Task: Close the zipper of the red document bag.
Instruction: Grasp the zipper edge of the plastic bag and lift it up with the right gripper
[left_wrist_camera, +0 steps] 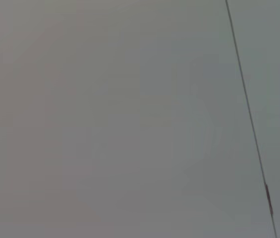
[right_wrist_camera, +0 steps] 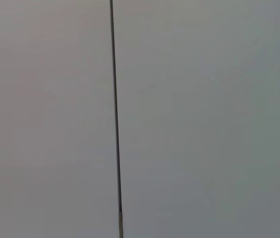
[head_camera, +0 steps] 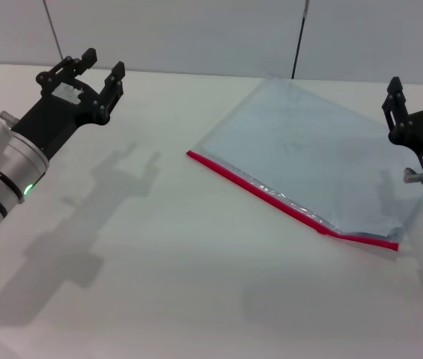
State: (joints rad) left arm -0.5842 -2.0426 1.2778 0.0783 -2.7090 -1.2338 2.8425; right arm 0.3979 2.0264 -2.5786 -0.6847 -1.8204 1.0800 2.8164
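Observation:
The red document bag (head_camera: 301,153) lies flat on the white table, right of centre in the head view: a pale blue-grey translucent pouch set at a slant. Its zipper (head_camera: 271,196) is the bright red strip along the near long edge, running from upper left to lower right. A small slider (head_camera: 320,228) seems to sit near the right end. My left gripper (head_camera: 100,66) hovers open at the far left, well away from the bag. Open too, my right gripper (head_camera: 415,84) hangs at the far right, just beyond the bag's right side. Both wrist views show only a plain wall.
A white table (head_camera: 159,262) fills the head view, with a grey panelled wall (head_camera: 196,30) behind it. A dark vertical seam (head_camera: 299,37) runs down the wall behind the bag. Arm shadows fall on the table at the left.

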